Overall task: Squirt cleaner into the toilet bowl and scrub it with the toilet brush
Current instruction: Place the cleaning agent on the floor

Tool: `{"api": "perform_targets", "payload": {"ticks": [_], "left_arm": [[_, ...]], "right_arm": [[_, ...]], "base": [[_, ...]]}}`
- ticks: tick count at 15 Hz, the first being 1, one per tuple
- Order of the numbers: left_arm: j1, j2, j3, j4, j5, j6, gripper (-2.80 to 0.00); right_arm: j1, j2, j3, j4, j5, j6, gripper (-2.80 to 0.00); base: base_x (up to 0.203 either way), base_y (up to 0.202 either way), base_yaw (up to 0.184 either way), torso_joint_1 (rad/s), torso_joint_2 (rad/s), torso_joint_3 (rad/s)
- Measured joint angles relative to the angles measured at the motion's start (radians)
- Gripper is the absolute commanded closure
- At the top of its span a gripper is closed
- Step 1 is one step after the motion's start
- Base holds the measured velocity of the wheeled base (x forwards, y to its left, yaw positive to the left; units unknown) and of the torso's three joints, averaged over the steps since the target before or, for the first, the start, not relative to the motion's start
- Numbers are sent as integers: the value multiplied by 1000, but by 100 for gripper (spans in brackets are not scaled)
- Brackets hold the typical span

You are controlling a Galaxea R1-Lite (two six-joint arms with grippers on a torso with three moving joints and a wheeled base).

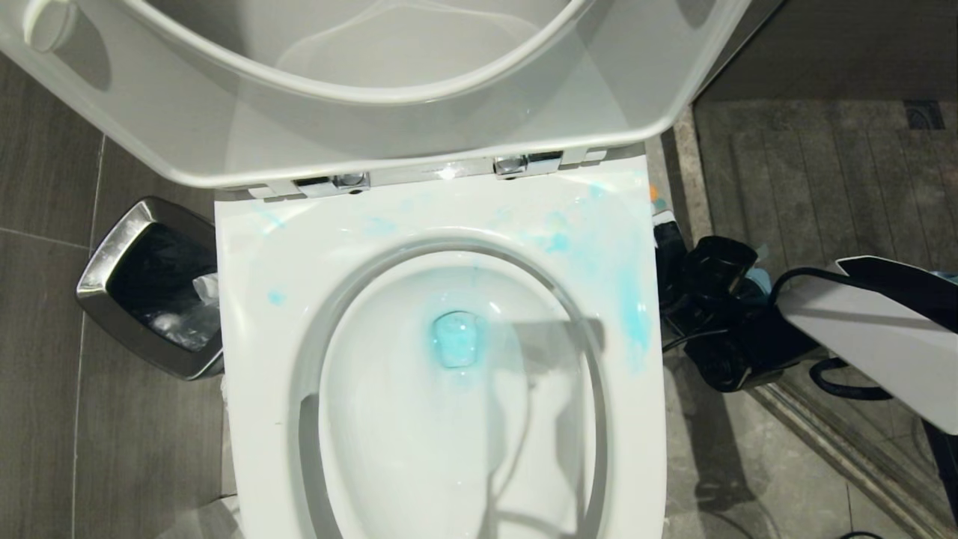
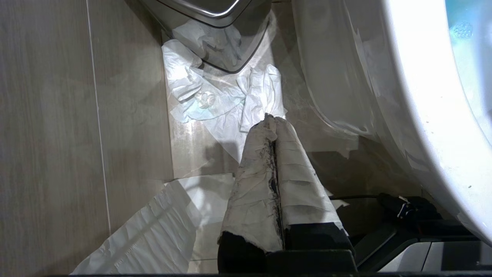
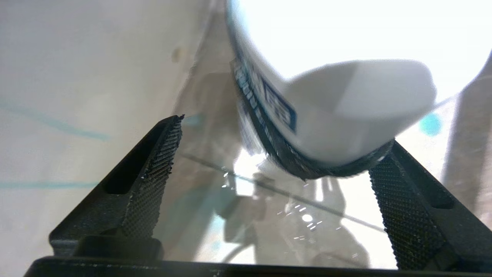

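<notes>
Right wrist view: right end effector (image 3: pixel 275 146) gaping wide, cleaner bottle (image 3: pixel 346 111) leaning on one finger, not gripped; left end effector (image 2: pixel 275 123) clamped empty.

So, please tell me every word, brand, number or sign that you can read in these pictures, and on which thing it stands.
Cleaner bottle, right wrist view: a blue-printed label with a boxed mark, too blurred to read.
Toilet bowl, waste bin, floor: no text visible.
Left wrist view: no text visible.
No text can be read anywhere.
</notes>
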Motion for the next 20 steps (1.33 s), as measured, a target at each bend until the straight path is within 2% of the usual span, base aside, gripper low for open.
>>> {"api": "perform_targets", "payload": {"ticks": [5,13,17,20], "left_arm": [[0,0,0,0,0,0,0],[0,0,0,0,0,0,0],[0,0,0,0,0,0,0],[0,0,0,0,0,0,0]], "right_arm": [[3,-21,91,-39,93,31,-280],[5,-59,138,-38,86,31,-280],[3,-159,217,-23,19,41,-280],[4,-290,267,59,-66,54,-280]], "base": [[0,0,0,0,0,0],[0,0,0,0,0,0],[0,0,0,0,0,0],[0,0,0,0,0,0]]}}
